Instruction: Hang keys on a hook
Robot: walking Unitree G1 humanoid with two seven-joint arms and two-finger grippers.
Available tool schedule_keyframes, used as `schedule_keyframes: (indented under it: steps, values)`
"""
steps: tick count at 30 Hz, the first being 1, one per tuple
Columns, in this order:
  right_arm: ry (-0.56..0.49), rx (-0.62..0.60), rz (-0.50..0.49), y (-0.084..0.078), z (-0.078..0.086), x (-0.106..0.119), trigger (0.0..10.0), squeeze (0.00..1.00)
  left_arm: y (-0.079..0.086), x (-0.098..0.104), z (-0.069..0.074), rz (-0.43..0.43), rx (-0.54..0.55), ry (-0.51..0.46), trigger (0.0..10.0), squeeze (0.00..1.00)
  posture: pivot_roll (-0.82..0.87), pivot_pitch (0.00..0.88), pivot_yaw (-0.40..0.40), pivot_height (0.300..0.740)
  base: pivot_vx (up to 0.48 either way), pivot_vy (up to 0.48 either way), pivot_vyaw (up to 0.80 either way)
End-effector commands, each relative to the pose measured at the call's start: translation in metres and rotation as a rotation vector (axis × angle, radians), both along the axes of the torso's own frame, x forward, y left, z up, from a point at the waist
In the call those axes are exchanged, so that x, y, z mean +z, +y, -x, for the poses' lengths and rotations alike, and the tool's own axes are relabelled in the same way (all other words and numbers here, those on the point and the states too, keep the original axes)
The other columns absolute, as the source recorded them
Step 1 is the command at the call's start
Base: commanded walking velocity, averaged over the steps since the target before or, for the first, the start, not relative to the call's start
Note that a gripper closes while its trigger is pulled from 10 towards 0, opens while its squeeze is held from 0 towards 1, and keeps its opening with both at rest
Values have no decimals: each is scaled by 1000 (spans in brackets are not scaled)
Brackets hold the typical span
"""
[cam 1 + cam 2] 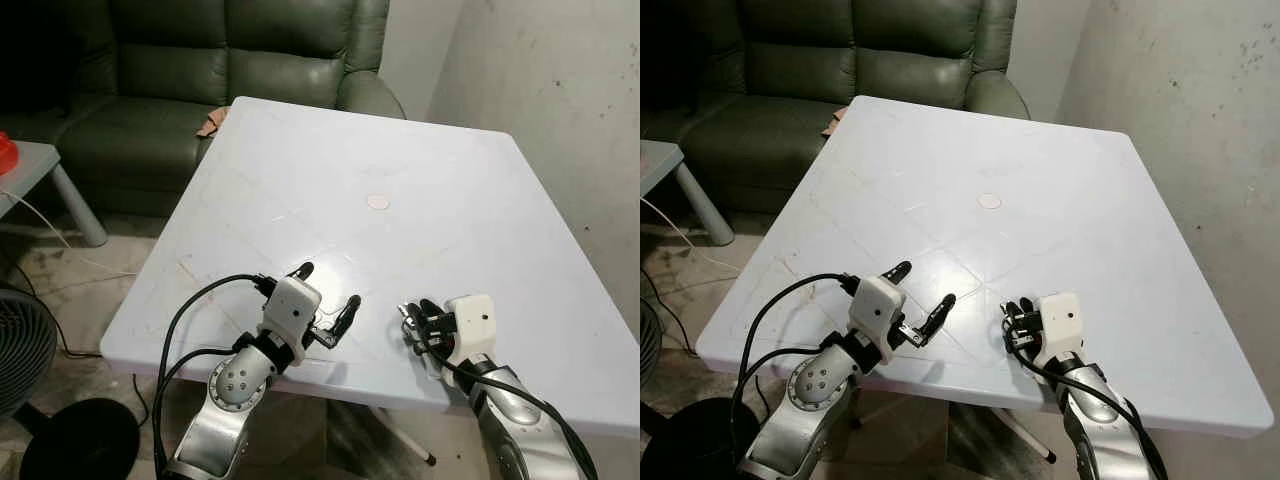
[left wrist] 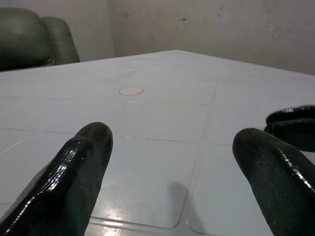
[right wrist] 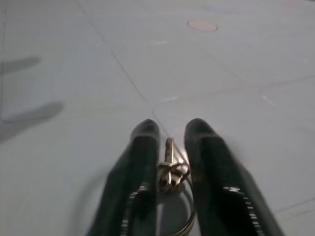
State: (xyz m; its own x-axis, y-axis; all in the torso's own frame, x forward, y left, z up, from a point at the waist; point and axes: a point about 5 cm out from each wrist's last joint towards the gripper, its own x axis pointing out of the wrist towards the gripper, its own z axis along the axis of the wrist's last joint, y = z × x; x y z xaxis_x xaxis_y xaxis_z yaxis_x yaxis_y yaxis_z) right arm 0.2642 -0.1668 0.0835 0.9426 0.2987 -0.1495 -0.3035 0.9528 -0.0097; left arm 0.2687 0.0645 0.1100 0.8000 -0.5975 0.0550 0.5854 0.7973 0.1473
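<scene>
My right gripper (image 3: 170, 129) pinches a metal key ring (image 3: 173, 178) between its two glossy black fingers, low over the near edge of a smooth white plastic table (image 1: 470, 190). At ten o'clock from it, my left gripper (image 1: 328, 290) hovers with fingers spread, holding nothing. A small round disc (image 1: 378, 202) lies at twelve o'clock mid-table; a dark green leather sofa (image 1: 200, 70) stands beyond.
</scene>
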Motion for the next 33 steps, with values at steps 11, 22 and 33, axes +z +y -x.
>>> schedule_keyframes:
  steps: [11, 22, 33]
  values:
    - [119, 19, 55, -2, 7, -14, 10000, 0, -3, -1, 2, -17, -17, -9, 10000, 0, 0, 31, -96, 711, 0, 0, 0]
    - [173, -3, 68, 2, 7, -19, 10000, 0, -4, 0, 2, -18, -18, -13, 10000, 0, 2, 34, -99, 711, 0, 0, 0]
    - [157, -48, 76, 3, 2, -16, 10000, 0, -4, -1, 2, -17, -9, -13, 10000, 0, 5, 44, -104, 711, 0, 0, 0]
